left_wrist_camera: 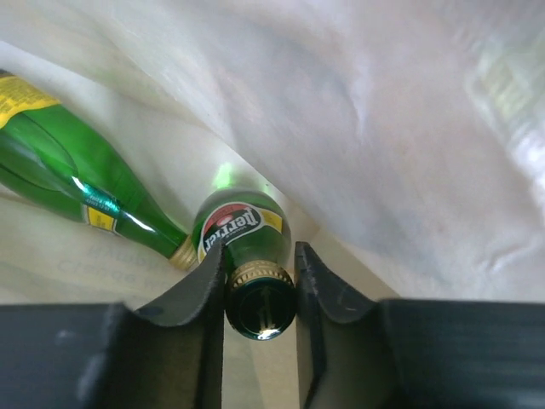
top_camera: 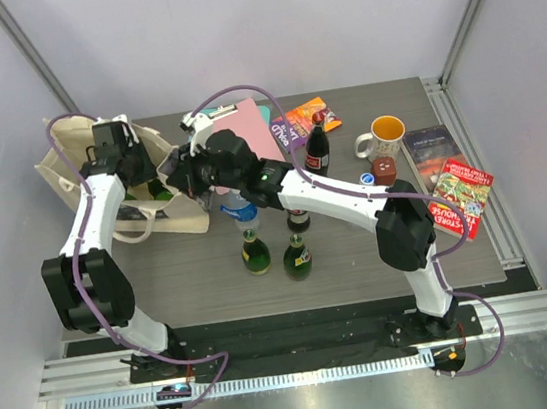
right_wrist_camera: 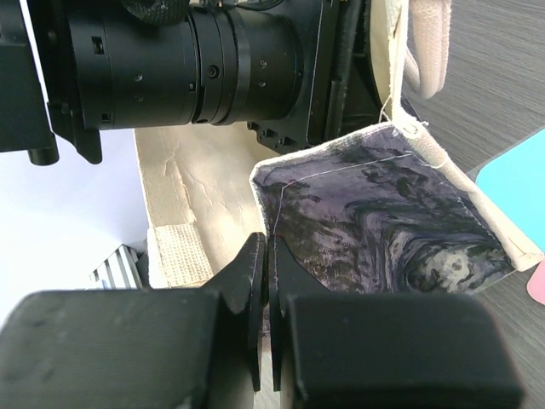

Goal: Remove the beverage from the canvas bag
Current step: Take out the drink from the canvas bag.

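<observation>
The canvas bag [top_camera: 67, 166] lies at the table's back left, its mouth facing up. My left gripper [left_wrist_camera: 260, 273] is inside it, shut on the capped neck of a green Perrier bottle [left_wrist_camera: 243, 230], the beverage. A second green bottle [left_wrist_camera: 68, 179] lies to its left inside the bag, and pale cloth [left_wrist_camera: 383, 128] hangs over both. In the top view the left gripper [top_camera: 149, 180] is mostly in plain view over the bag's mouth. My right gripper [right_wrist_camera: 269, 264] is shut on the edge of the bag's dark printed side [right_wrist_camera: 383, 221], holding it up right by the left wrist [right_wrist_camera: 187, 60].
Two green bottles [top_camera: 255, 252] [top_camera: 297, 259] and a water bottle [top_camera: 239, 209] stand on the table to the right of the bag. Farther right are a cola bottle [top_camera: 317, 150], a mug [top_camera: 385, 134], a pink folder [top_camera: 248, 127] and books [top_camera: 458, 190].
</observation>
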You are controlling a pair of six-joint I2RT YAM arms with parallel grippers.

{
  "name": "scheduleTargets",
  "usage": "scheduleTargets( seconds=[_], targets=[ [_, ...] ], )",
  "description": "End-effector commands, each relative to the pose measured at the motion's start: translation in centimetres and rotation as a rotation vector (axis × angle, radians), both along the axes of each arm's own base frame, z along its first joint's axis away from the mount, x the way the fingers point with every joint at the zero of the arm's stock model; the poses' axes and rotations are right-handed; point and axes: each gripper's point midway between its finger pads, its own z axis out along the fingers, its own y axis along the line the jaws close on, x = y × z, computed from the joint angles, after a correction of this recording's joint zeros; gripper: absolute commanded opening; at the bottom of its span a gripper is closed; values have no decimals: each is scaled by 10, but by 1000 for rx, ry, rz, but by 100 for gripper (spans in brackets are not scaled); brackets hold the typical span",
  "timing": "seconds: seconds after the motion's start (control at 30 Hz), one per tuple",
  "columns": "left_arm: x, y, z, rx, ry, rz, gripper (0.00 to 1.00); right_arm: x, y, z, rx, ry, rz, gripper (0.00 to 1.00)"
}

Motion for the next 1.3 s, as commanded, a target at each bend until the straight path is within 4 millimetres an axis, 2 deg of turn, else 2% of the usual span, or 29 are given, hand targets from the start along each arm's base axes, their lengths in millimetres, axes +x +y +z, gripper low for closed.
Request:
scheduleTargets(
  seconds=[0.0,0.03,0.23,0.3,0.33,0.5,0.7,0.73,0.83,0.93,1.03,1.17,1.27],
  targets=[
    [11,-3,19,24,-53,-42,10,9,-3,-24,-56,36,-26,6],
    [9,-3,22,30,-54,-47,1,9,-3,-24,-56,36,-26,6],
    [5,9,69,120,-149,-28,0,7,-1,-17,-41,30,4,11],
    [3,13,91,153,-190,-35,0,6,0,-7,-27,8,23,17],
    [-1,15,96,166,-193,-29,0,3,1,-4,-20,2,48,26],
    [-8,17,134,174,-285,-9,0,0,1,22,1,-72,120,49],
    [-22,16,172,164,-364,10,0,-3,-9,63,58,-171,197,64],
    [-24,16,185,164,-392,12,0,-3,-12,66,56,-192,207,64],
    [-30,14,200,157,-415,13,0,-11,-19,81,65,-244,271,67],
    [-37,12,228,140,-475,14,0,-24,-26,94,86,-282,375,67],
    [-42,7,246,114,-511,12,0,-31,-34,104,95,-321,435,67],
    [-51,4,261,93,-527,14,0,-34,-41,113,93,-375,470,68],
    [-56,2,272,80,-546,17,0,-35,-42,128,101,-436,472,68]
  ],
)
